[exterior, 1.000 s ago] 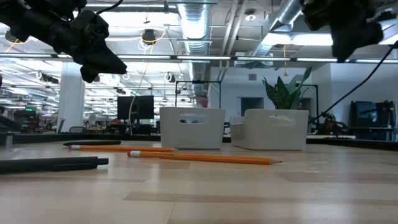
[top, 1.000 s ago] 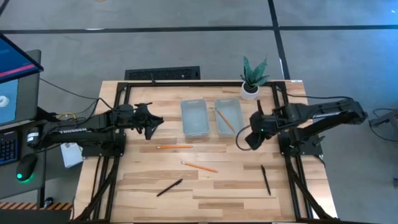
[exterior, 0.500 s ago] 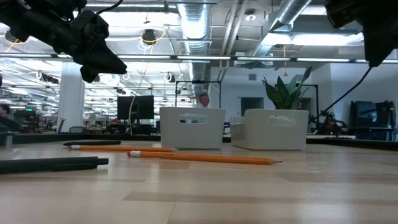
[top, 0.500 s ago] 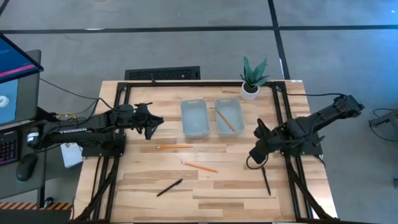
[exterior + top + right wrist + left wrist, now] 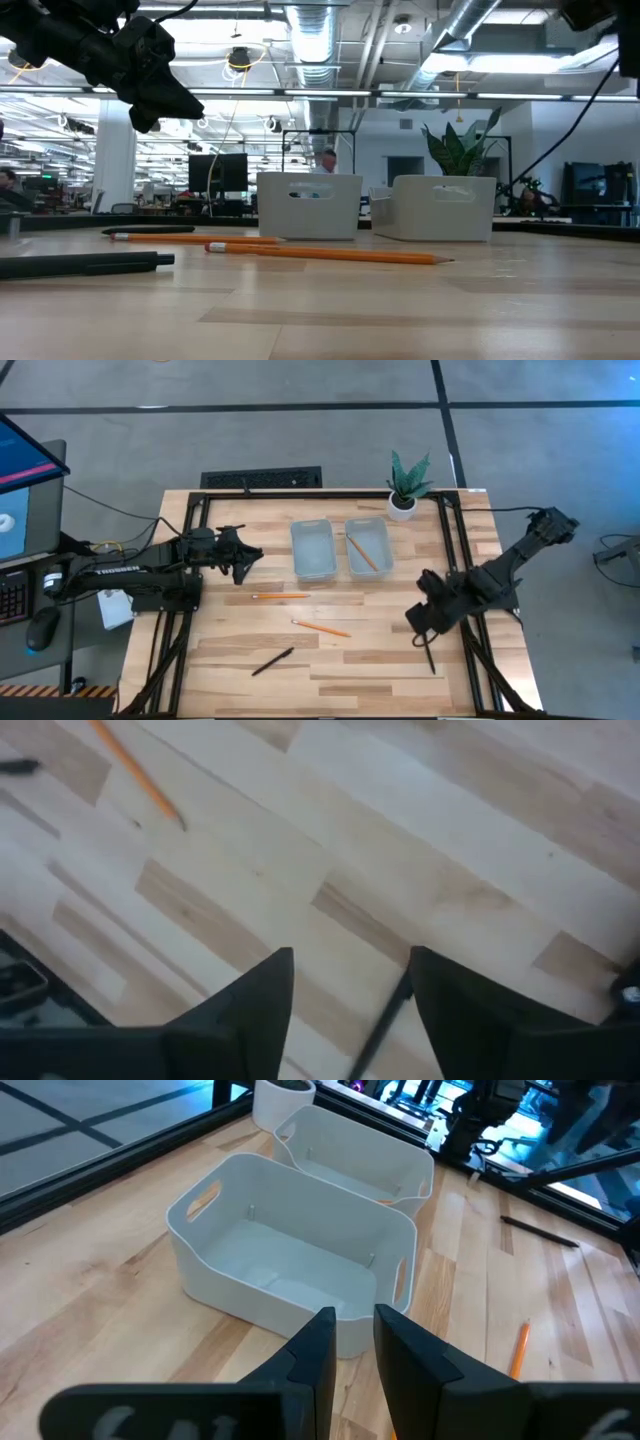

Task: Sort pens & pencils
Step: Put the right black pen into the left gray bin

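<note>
Two black pens lie on the table: one (image 5: 427,650) near the right edge, one (image 5: 272,661) at the near left. Two orange pencils (image 5: 280,596) (image 5: 322,627) lie mid-table, and a third (image 5: 362,553) rests slanted in the right tray (image 5: 382,565). My right gripper (image 5: 350,955) hangs open, pointing steeply down, above the far end of the right pen (image 5: 378,1028), which shows between its fingers on the table below. My left gripper (image 5: 355,1342) waits left of the left tray (image 5: 290,1270), fingers a narrow gap apart, with nothing between them.
The two white trays (image 5: 313,572) stand side by side at the middle of the table's far half. A small potted plant (image 5: 405,485) stands at the far edge behind the right tray. Black frame rails run along both sides of the table.
My right gripper has swung from beside the right tray toward the table's near edge and a little right, sinking slightly and rolling at the wrist, until it hangs over the right pen. In the low view it has left the picture at the upper right.
</note>
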Robot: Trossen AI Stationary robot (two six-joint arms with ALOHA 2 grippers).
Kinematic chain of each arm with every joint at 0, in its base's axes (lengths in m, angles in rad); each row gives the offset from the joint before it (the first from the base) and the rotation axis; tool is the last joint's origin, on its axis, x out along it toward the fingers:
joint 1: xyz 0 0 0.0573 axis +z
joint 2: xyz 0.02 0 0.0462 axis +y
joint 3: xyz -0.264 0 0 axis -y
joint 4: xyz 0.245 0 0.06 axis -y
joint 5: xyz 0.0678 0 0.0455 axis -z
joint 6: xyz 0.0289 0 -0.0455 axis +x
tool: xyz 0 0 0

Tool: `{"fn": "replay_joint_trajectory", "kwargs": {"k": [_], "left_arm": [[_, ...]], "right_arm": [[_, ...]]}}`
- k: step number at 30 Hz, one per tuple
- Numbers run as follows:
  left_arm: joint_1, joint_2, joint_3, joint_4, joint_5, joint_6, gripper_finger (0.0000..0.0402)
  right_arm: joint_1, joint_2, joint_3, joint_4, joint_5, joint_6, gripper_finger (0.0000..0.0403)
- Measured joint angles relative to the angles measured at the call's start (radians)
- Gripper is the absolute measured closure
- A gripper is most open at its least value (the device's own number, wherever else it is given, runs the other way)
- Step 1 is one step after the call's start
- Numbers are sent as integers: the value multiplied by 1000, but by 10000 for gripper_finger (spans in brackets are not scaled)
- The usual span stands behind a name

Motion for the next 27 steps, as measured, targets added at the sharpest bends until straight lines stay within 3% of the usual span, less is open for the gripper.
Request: {"fn": "replay_joint_trajectory", "kwargs": {"k": [12, 17, 27], "left_arm": [[0, 0, 0, 0, 0, 0, 340], [0, 0, 0, 0, 0, 0, 340], [0, 0, 0, 0, 0, 6, 340]], "right_arm": [[103, 213, 0, -124, -57, 383, 172], [100, 295, 0, -94, -154, 395, 172], [100, 385, -30, 53, -160, 393, 172]]}}
